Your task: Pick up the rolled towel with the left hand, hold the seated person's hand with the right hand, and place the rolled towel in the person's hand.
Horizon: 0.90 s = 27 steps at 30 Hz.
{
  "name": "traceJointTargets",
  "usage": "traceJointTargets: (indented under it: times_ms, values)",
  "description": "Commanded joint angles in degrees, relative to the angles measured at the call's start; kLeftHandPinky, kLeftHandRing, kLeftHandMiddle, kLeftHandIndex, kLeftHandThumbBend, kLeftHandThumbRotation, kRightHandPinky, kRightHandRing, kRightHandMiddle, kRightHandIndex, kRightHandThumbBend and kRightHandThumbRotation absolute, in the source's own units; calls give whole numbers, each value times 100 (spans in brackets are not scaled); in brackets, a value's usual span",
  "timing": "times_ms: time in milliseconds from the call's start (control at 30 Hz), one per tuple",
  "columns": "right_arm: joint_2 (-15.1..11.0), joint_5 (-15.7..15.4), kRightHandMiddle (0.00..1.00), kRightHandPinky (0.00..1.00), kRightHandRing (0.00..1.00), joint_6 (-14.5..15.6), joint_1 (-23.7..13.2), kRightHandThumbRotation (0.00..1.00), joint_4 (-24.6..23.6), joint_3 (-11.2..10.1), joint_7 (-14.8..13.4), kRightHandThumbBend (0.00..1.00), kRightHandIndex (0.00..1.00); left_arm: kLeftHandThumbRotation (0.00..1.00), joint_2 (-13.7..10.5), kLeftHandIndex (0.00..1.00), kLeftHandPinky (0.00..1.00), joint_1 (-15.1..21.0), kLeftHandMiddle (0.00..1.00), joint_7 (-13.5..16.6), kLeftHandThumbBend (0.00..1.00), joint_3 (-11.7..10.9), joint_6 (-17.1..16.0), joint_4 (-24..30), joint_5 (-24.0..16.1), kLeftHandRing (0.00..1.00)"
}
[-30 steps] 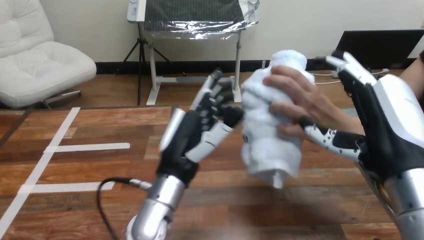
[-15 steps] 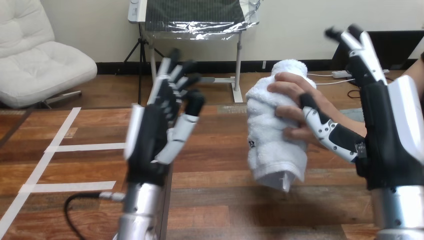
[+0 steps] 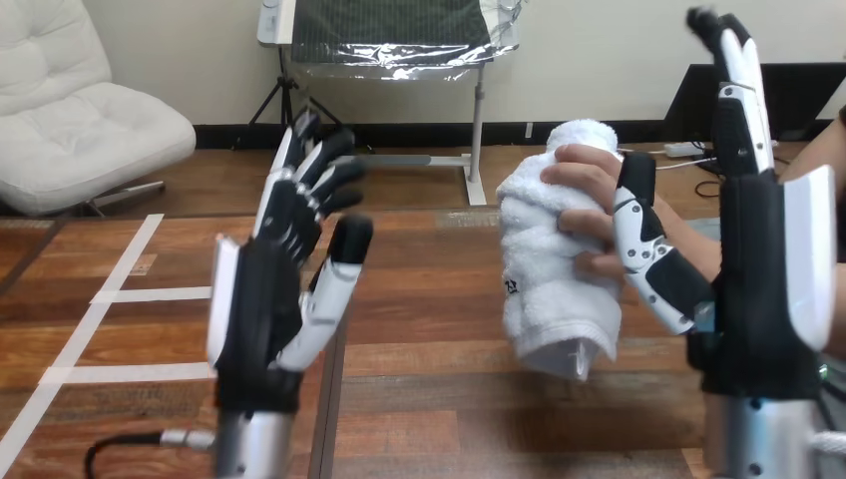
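Fingers of the left hand are held straight and apart, and nothing is carried in them. This hand is raised upright, and the rolled towel is well apart from it, to its right. The towel is gripped upright by the person's hand, so the placing is judged done and the step in hand is the release.

The right hand stands upright just beside the person's hand, with its fingers straight up and its thumb seen across the back of the person's hand. Whether the thumb presses cannot be told. This right hand should be drawn away slowly and sideways, so that the person's grip is not disturbed.

The towel's lower end hangs free over the tabletop, and it should not be brushed by either hand. White tape strips lie to the left of the left hand, out of the way.
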State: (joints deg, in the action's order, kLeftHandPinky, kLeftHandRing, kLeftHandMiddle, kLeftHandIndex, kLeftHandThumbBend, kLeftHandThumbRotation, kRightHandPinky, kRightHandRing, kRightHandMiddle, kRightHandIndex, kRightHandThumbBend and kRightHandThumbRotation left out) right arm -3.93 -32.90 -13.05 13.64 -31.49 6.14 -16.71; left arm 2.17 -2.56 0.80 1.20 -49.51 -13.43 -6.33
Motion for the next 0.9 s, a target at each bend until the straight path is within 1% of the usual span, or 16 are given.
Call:
traceJointTargets:
  times_ms: [0, 133, 267, 467, 633, 733, 833, 867]
  values:
    - [95, -91, 100, 100, 100, -296, -50, 0, 247, 101, -219, 0, 97, 67, 0, 90, 69, -137, 83, 190, 41, -107, -218, 478, -243, 77]
    - [128, -105, 100, 100, 100, -399, -18, 0, 317, 146, -297, 0, 97, 67, 52, 90, 67, -284, 81, 374, 41, -183, -317, 561, -394, 75]
    - [139, -79, 100, 100, 100, -585, -18, 0, 437, 172, -393, 0, 97, 67, 108, 90, 65, -434, 80, 560, 39, -242, -428, 616, -538, 74]
    - [184, -89, 100, 100, 100, -776, 11, 0, 548, 193, -532, 0, 98, 67, 208, 91, 64, -610, 79, 810, 41, -292, -559, 636, -713, 72]
    - [248, -66, 100, 100, 100, -915, 36, 0, 622, 222, -624, 0, 98, 67, 226, 90, 64, -683, 79, 961, 41, -274, -663, 581, -789, 72]
    - [254, -131, 100, 100, 100, -1003, 64, 0, 663, 235, -705, 0, 98, 67, 230, 90, 64, -735, 80, 1018, 40, -224, -711, 528, -788, 72]
    - [280, -103, 100, 100, 100, -1075, 72, 0, 721, 266, -762, 0, 99, 67, 218, 91, 64, -765, 80, 973, 39, -107, -758, 462, -590, 73]
    - [286, -74, 100, 100, 100, -1104, 72, 0, 744, 284, -768, 0, 99, 67, 209, 91, 64, -781, 80, 933, 39, -61, -705, 482, -523, 73]
